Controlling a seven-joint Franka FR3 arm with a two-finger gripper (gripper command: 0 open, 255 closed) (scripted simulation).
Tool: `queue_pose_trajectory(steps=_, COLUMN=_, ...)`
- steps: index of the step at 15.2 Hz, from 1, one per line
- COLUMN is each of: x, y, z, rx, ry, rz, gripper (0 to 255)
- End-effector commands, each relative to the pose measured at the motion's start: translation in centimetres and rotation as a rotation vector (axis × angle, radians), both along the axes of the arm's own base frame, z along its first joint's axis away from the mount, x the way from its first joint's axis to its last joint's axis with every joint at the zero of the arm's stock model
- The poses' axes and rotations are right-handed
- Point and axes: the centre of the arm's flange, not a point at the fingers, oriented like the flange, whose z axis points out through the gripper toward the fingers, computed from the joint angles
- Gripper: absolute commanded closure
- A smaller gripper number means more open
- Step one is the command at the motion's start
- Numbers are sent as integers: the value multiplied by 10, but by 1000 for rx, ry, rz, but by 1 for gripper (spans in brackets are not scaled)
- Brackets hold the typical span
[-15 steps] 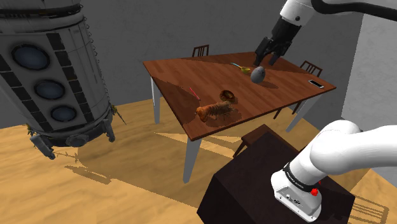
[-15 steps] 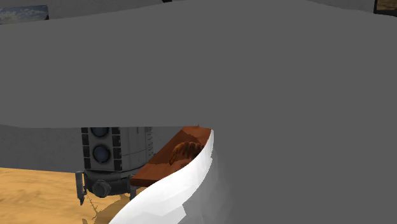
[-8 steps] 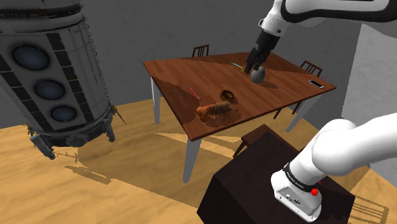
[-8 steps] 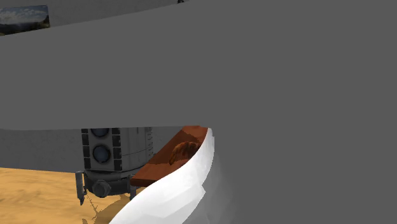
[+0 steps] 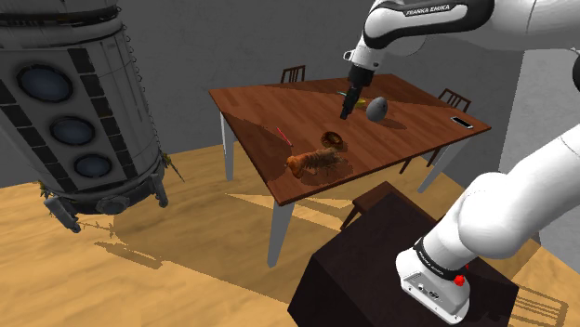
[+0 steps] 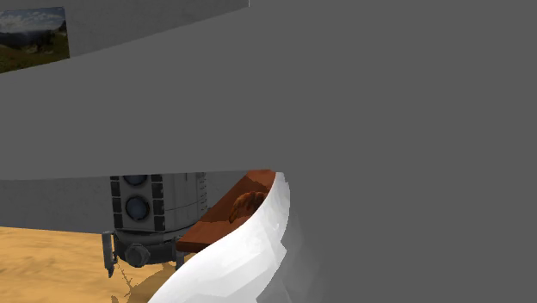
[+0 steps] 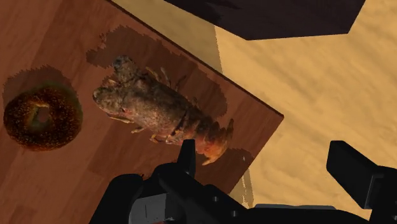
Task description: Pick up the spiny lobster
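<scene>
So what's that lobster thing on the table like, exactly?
The spiny lobster is mottled brown, turning orange-red at its fanned tail, with a bumpy shell and thin legs splayed to both sides. It lies flat, belly down, on the brown wooden table near a corner, tail towards the table's edge. A dark brown bagel lies beside its head end, apart from it. Only the table touches it; the robot's open tool hangs above the table, clear of it.
</scene>
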Motion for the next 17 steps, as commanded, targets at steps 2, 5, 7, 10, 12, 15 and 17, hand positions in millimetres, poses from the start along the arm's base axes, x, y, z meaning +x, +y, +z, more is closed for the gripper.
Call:
queue_pose_trajectory(steps=2, x=32, y=1, z=-36, rx=31, ry=30, rz=127, gripper=0)
queue_pose_trajectory(steps=5, x=62, y=6, z=-70, rx=61, ry=61, rz=249, gripper=0)
queue_pose_trajectory(steps=7, x=81, y=13, z=-94, rx=81, ry=82, rz=329, gripper=0)
queue_pose_trajectory(steps=10, x=108, y=26, z=-129, rx=111, ry=113, rz=450, gripper=0)
queue_pose_trajectory(steps=12, x=124, y=37, z=-153, rx=131, ry=133, rz=531, gripper=0)
queue_pose_trajectory(steps=15, x=145, y=56, z=-190, rx=161, ry=164, rz=652, gripper=0)
queue_pose_trajectory(steps=17, x=157, y=71, z=-214, rx=180, ry=185, rz=733, gripper=0)
